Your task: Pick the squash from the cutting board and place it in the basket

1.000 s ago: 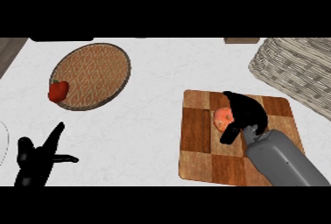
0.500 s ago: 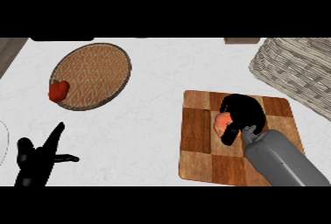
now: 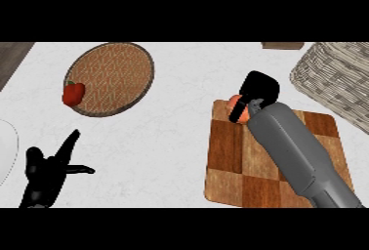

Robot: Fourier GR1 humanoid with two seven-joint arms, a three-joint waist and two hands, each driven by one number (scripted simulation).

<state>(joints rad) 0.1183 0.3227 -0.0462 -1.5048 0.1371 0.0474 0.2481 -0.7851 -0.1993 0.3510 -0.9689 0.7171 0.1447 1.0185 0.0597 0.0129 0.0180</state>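
Carry step. My right hand has its fingers curled round the squash, held at the far left corner of the cutting board; whether it clears the wood I cannot tell. Next I must swing right to the basket. My left hand rests spread over the surface.

Black hands, smooth grey forearm

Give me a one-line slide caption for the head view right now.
Right hand curled round the squash above the cutting board's far edge, basket ahead right; left hand resting open.
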